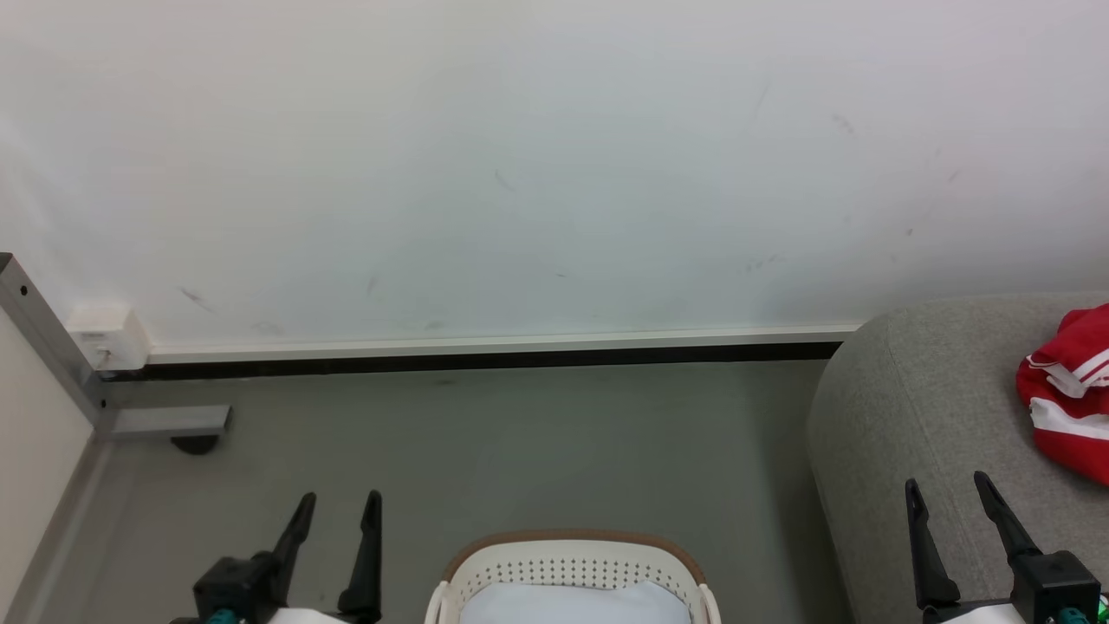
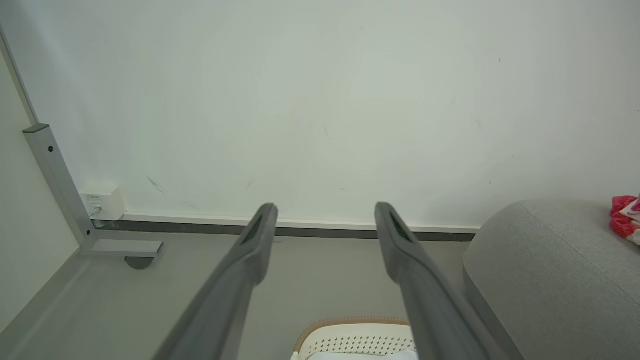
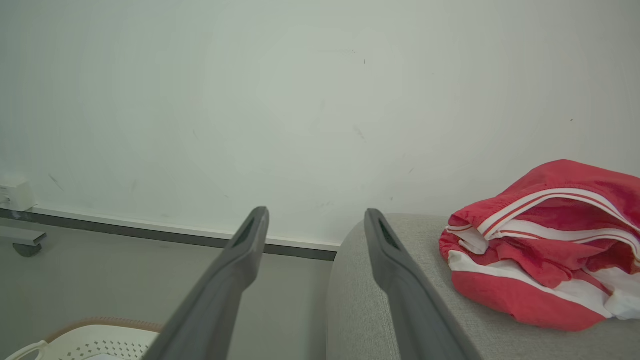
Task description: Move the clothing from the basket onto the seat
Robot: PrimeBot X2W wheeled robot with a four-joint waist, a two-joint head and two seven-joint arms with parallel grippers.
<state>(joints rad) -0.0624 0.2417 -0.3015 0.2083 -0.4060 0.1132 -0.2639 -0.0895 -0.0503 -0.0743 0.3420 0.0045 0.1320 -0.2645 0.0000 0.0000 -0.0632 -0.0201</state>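
Red clothing (image 1: 1067, 399) with white stripes lies bunched on the grey seat (image 1: 918, 407) at the right, cut off by the head view's right edge. From the right wrist the heap spreads wider than it is tall, its long axis running left to right. It sits just far and right of the right jaws, which stand wide apart and empty over the seat's near left corner. The left jaws, equally spread and empty, hang over the floor (image 1: 520, 442) well to the left. Between the two, nearest the robot, the basket (image 1: 572, 570) shows its far wall and pale lining (image 1: 572, 605), with no red in the visible part; its near part is out of frame. The task looks done or close to it. Any further pick would be down and inward to the basket, with nothing in the way. A white wall (image 1: 554, 173) and a metal post (image 1: 43, 338) stand far and left.
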